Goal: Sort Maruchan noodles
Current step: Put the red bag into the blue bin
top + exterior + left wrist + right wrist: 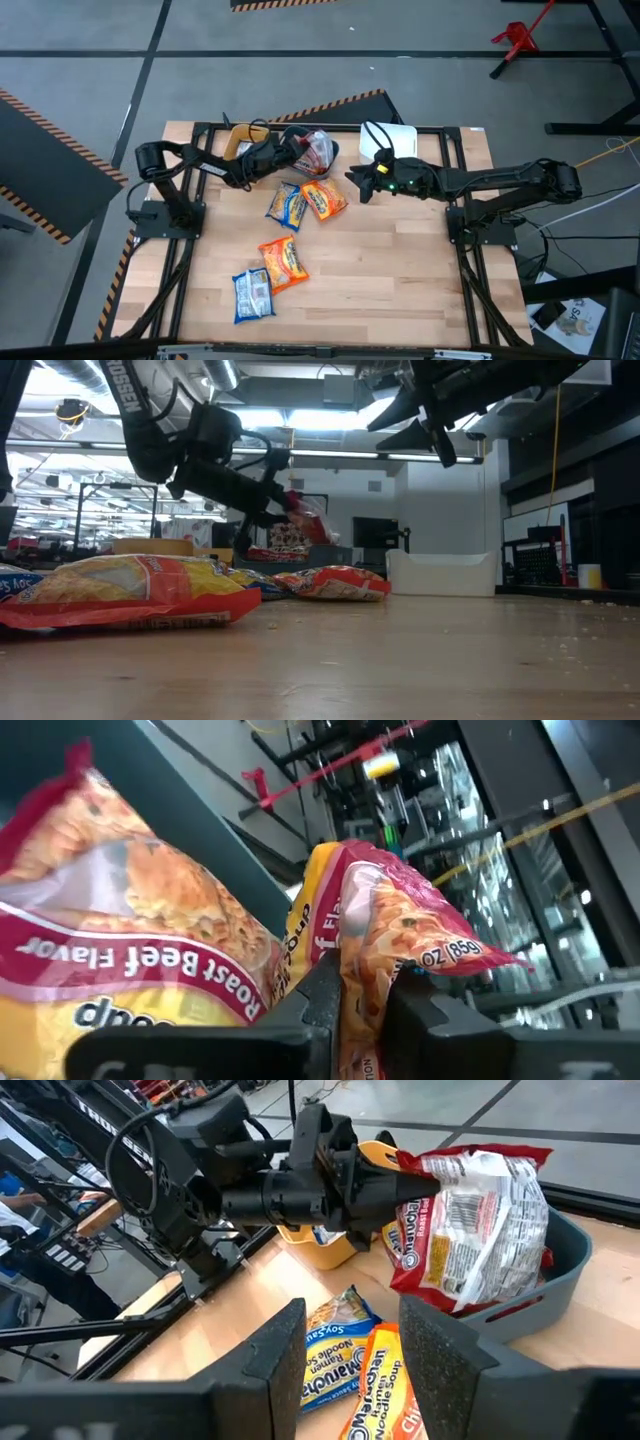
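Observation:
My left gripper (415,1180) is shut on a dark red Maruchan noodles packet (480,1210) over the grey bin (570,1260) at the table's far middle. A second red packet (100,920) shows close beside it in the left wrist view. On the table lie a yellow-blue packet (287,205), an orange one (323,198), another orange one (283,262) and a blue-white one (253,293). My right gripper (358,187) hovers open and empty, right of the bin and above the table. My left gripper pinches the red packet's side between its two fingers. It comes in nearly level from the table's left. The packet stands on edge beyond the fingertips, its lower end (470,1295) down inside the grey bin. Whether that end rests there, I cannot tell.
A yellow bin (238,138) stands left of the grey bin and a white bin (395,138) right of it, all along the far edge. The near half of the table right of the loose packets is bare wood.

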`<state>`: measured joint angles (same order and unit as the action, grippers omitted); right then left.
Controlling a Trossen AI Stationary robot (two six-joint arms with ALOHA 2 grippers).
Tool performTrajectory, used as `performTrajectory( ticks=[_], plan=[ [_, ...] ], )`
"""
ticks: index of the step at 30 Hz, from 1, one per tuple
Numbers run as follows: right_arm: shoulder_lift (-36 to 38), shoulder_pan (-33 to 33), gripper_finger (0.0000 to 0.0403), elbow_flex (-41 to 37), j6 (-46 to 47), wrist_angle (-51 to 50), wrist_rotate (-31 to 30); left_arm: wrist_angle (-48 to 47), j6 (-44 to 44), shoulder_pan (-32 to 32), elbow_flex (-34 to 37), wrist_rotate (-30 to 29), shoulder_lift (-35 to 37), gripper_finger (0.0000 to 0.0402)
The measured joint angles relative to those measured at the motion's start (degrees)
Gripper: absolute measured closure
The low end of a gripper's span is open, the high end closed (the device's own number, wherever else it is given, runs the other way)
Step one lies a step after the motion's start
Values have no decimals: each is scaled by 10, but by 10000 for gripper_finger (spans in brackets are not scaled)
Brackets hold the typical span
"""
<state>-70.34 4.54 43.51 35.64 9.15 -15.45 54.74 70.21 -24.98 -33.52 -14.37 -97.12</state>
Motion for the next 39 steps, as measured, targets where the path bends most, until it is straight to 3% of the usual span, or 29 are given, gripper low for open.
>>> performTrajectory(
  ticks=[4, 11, 17, 33, 39],
  plan=[
    [0, 0, 258, 0, 0, -3, 0, -6, -3, -2, 0, 33, 0, 337],
    [0, 0, 258, 0, -1, -3, 0, -8, -3, -10, 0, 42, 1, 286],
    [0, 0, 258, 0, -1, -7, 11, 8, -10, -42, 0, 99, 1, 252],
    [0, 0, 258, 0, -2, -35, 6, 18, -24, -143, 0, 278, 1, 245],
    [0, 0, 258, 0, -2, -38, 5, 18, -28, -183, 0, 320, 1, 246]
  ],
)
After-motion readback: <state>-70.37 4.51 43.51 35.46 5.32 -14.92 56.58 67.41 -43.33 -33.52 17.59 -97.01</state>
